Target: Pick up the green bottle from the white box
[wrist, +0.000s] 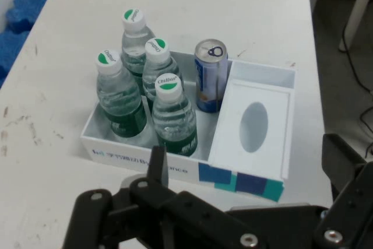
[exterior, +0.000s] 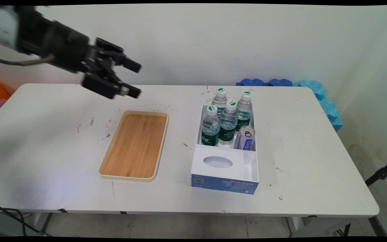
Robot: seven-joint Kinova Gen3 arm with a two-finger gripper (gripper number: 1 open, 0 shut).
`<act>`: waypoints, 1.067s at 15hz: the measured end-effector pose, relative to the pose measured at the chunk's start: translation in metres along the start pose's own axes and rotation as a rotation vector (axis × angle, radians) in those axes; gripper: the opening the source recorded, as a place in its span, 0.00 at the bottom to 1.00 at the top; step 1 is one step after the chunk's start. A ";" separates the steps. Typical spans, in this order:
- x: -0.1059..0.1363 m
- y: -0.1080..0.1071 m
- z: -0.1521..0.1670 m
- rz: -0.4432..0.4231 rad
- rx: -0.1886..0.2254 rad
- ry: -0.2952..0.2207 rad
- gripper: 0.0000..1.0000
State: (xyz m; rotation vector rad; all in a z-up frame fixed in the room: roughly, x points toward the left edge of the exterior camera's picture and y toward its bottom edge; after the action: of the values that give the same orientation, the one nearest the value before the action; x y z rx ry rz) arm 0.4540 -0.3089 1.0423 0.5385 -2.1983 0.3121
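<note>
— So, where do we find the claw [exterior: 134,79]?

— We find it raised above the table's [exterior: 45,141] far left part, holding nothing; its two fingers stand apart, one over the other in the main view, with bare wall showing between them; it touches no thing.

— And what lies about it?

— Below it and a little toward the near edge lies the wooden tray [exterior: 134,145], flat, nothing on it; we judge its rim is there to keep things from sliding off. Well apart from the claw, off to the side its fingers point toward, stands the white box [exterior: 225,153]; the hand view looks straight at it.

— Why do the bottles stand so tight?

— We think the box's walls pack them; four water bottles [wrist: 169,115] stand upright, touching, in its larger compartment; the can [wrist: 210,74] stands upright beside them, against the divider; the part with the oval opening [wrist: 253,126] sits on the far side of that divider from the bottles.
</note>
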 end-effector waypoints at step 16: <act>-0.028 -0.020 0.172 -0.069 0.029 -0.122 1.00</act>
State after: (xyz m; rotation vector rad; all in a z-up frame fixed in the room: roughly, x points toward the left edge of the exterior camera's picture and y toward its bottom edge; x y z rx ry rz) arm 0.3632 -0.3868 0.9144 0.6638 -2.2896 0.2813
